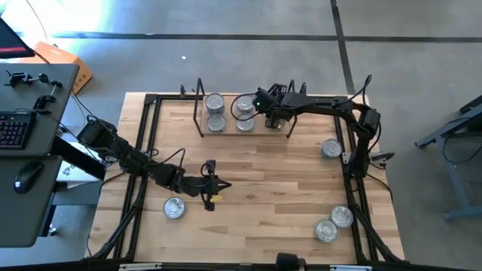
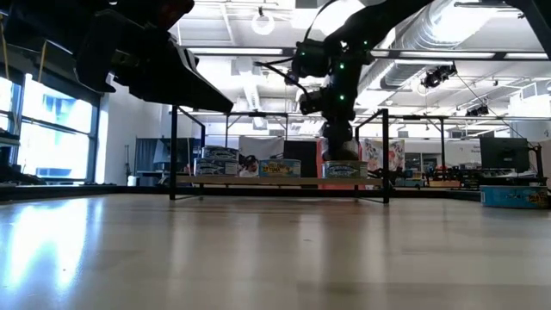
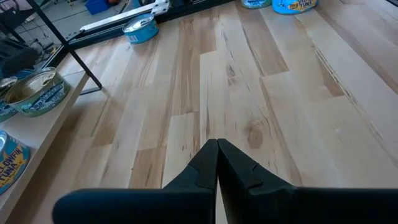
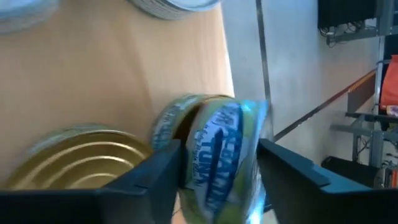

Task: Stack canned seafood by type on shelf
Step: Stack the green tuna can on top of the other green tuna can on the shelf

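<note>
The shelf [image 1: 226,134] stands at the table's far side and carries several tins [image 1: 215,103], some stacked in twos. My right gripper [image 1: 276,119] is over the shelf's right part, part open around a tin with a blue and green label [image 4: 221,158]. Beside that tin in the right wrist view lies a gold-topped tin [image 4: 81,158]. In the low view the right gripper [image 2: 341,146] is above another tin at the shelf board [image 2: 258,181]. My left gripper [image 1: 210,185] hovers shut over the table's near left part, next to a loose tin [image 1: 174,208]. My right gripper has the labelled tin between the two fingers [image 4: 155,177], coming from above and pointing down. The labelled tin is over another tin; whether it rests on that tin I cannot tell.
One loose tin [image 1: 331,148] lies by the table's right edge and two more [image 1: 343,217] [image 1: 326,230] near the near right corner. A black frame [image 1: 151,105] borders the table. A desk with a keyboard [image 1: 11,129] stands to the left. Bare wood lies mid-table.
</note>
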{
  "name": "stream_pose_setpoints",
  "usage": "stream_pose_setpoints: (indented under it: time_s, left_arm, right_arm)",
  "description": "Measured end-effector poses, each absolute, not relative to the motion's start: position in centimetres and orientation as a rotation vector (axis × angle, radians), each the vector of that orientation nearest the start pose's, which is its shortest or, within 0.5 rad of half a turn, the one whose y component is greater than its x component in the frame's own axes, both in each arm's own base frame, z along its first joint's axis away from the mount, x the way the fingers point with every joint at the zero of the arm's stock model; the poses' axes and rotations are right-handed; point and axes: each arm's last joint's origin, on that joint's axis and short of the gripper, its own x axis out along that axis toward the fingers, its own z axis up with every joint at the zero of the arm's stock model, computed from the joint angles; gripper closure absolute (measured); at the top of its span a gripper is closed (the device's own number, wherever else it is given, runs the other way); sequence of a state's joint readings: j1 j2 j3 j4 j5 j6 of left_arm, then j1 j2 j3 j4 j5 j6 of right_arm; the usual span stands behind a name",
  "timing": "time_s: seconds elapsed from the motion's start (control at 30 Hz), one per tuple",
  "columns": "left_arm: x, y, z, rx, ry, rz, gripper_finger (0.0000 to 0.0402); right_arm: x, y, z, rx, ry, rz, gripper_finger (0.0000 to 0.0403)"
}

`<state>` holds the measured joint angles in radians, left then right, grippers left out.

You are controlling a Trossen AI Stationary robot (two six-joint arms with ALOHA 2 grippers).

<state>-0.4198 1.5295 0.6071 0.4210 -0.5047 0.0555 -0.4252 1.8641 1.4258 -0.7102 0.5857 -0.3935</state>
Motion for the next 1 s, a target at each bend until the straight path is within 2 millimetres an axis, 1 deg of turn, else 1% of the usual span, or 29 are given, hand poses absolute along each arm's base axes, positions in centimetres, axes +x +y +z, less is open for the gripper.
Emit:
stream_pose_setpoints:
  time_s: [0.07, 0.17, 0.33, 0.5, 0.57, 0.63, 0.73, 0.83, 0.9, 1.0]
  left_arm:
    - [26.7, -10.4, 16.3, 0.278, 0.452, 0.07, 0.0401]
    - [26.7, -10.4, 16.3, 0.278, 0.452, 0.07, 0.0401]
    - [26.7, -10.4, 16.3, 0.277, 0.452, 0.07, 0.0401]
    - [26.7, -10.4, 16.3, 0.277, 0.451, 0.07, 0.0401]
    - [26.7, -10.4, 16.3, 0.277, 0.451, 0.071, 0.0401]
    - [26.7, -10.4, 16.4, 0.277, 0.451, 0.07, 0.0401]
    - [26.7, -10.5, 16.4, 0.277, 0.451, 0.069, 0.0401]
    - [26.6, -10.7, 16.3, 0.281, 0.452, 0.06, 0.0401]
    - [26.5, -11.0, 16.3, 0.284, 0.452, 0.051, 0.0401]
    - [26.3, -11.4, 16.3, 0.288, 0.45, 0.035, 0.0401]
  right_arm:
    - [34.2, -16.9, 22.2, -0.418, 1.357, -0.64, 0.0185]
    - [34.2, -16.5, 22.2, -0.434, 1.375, -0.622, 0.0173]
    - [34.2, -16.2, 22.2, -0.453, 1.389, -0.611, 0.0169]
    - [34.2, -16.1, 22.3, -0.484, 1.395, -0.675, 0.0168]
    - [34.3, -15.7, 22.7, -0.468, 1.374, -0.697, 0.0168]
    - [34.7, -14.9, 23.6, -0.417, 1.319, -0.685, 0.0168]
    - [35.8, -12.5, 24.9, -0.293, 1.205, -0.573, 0.0167]
    - [36.7, -8.9, 25.7, -0.165, 1.111, -0.405, 0.0167]
    - [37.1, -5.8, 25.8, -0.125, 1.105, -0.263, 0.0167]
    - [36.7, -0.1, 25.0, -0.131, 1.192, 0.0, 0.0167]
